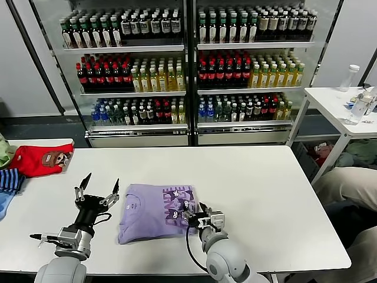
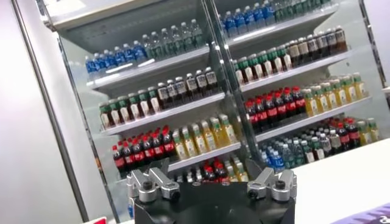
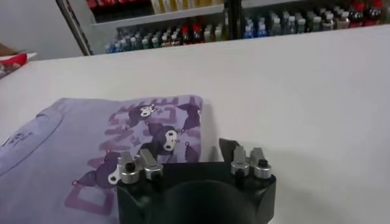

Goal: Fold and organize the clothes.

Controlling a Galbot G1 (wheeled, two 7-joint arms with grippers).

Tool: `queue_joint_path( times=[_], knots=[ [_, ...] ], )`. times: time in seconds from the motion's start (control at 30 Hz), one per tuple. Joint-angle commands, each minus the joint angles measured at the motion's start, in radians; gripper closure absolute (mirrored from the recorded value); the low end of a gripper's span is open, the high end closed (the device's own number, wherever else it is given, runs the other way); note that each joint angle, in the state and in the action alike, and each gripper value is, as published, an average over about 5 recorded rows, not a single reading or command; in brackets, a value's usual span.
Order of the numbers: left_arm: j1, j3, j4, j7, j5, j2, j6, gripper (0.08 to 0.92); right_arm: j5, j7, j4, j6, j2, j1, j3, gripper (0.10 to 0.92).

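Observation:
The lavender T-shirt (image 1: 154, 212) lies folded into a rectangle on the white table (image 1: 265, 188), with its dark cartoon-cat print facing up on its right half. It also shows in the right wrist view (image 3: 91, 140). My right gripper (image 1: 197, 213) is open and empty, low at the shirt's right edge, with one finger over the print and the other (image 3: 229, 150) over bare table. My left gripper (image 1: 101, 184) is open and empty. It is raised just left of the shirt with its fingers pointing up and away, and its wrist view faces the drinks cooler.
A red garment with a cartoon face (image 1: 41, 159) and a blue striped garment (image 1: 9, 180) lie at the table's far left. Glass-door coolers full of bottles (image 1: 188, 65) stand behind. A small white side table (image 1: 339, 103) with bottles stands at the right.

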Motion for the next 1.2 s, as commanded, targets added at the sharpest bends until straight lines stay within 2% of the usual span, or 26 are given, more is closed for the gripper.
queue_joint_path(
  times=[0.03, 0.33, 0.47, 0.57, 0.8, 1.03, 1.1, 1.2],
  knots=[
    [0.007, 0.002, -0.012, -0.007, -0.051, -0.004, 0.041, 0.177, 0.068, 0.035, -0.051, -0.002, 0.026, 0.027, -0.023, 0.456],
    [0.006, 0.005, 0.001, -0.011, -0.060, -0.007, 0.038, 0.177, 0.052, 0.003, -0.030, 0.000, 0.024, 0.021, -0.005, 0.715],
    [0.007, 0.000, 0.011, -0.015, -0.061, -0.007, 0.029, 0.177, 0.005, -0.026, 0.062, 0.000, -0.028, -0.003, 0.037, 0.835],
    [0.008, -0.007, 0.031, -0.015, -0.059, -0.001, -0.002, 0.177, -0.035, -0.062, 0.163, 0.000, -0.107, -0.035, 0.103, 0.893],
    [0.007, 0.005, 0.101, 0.026, -0.037, -0.009, -0.159, 0.177, -0.027, -0.147, 0.260, 0.000, -0.267, -0.119, 0.322, 0.905],
    [0.021, 0.037, 0.091, 0.063, -0.014, -0.034, -0.206, 0.177, -0.146, -0.244, 0.197, 0.026, -0.216, -0.154, 0.342, 0.903],
    [0.030, 0.038, 0.080, 0.065, -0.009, -0.037, -0.205, 0.177, -0.192, -0.262, 0.187, 0.039, -0.200, -0.157, 0.336, 0.885],
    [0.041, 0.033, 0.070, 0.067, -0.006, -0.039, -0.206, 0.177, -0.228, -0.253, 0.218, 0.047, -0.206, -0.176, 0.338, 0.814]
  ],
)
